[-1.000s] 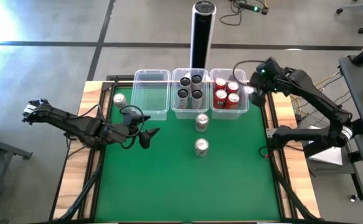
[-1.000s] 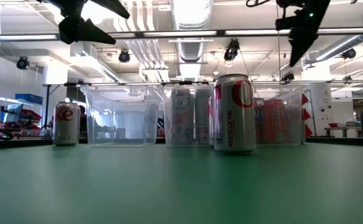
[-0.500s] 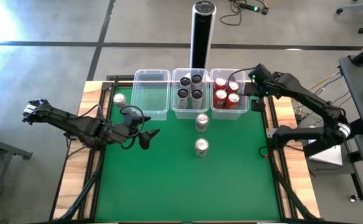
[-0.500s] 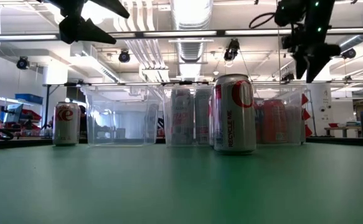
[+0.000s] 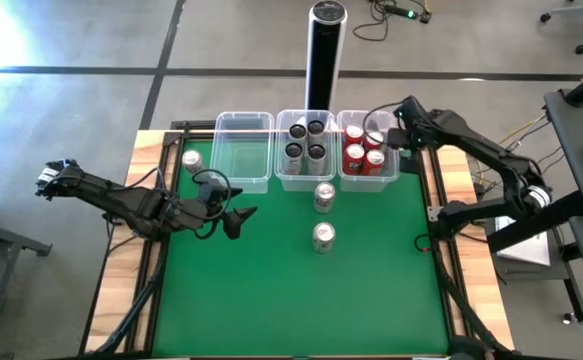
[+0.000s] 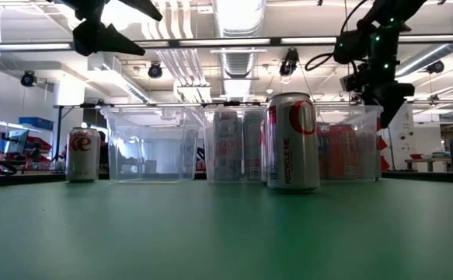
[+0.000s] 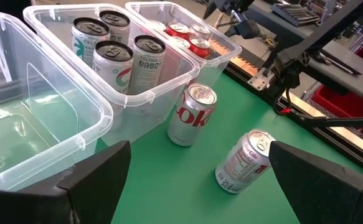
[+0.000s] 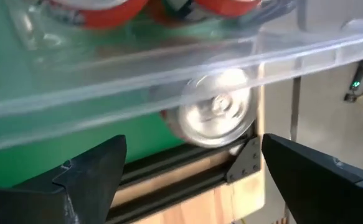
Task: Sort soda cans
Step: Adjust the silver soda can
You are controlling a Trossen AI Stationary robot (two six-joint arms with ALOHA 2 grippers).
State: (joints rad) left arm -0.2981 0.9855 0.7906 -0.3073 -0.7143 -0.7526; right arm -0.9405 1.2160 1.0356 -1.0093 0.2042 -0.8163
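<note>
Red soda cans (image 5: 364,149) in bin, right gripper (image 5: 389,136) just beside

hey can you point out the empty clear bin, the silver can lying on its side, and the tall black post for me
empty clear bin (image 5: 243,150): high view, on its bare floor.
silver can lying on its side (image 7: 244,160): left wrist view, mid-body, on the label.
tall black post (image 5: 323,62): high view, midway down its dark shaft.
</note>
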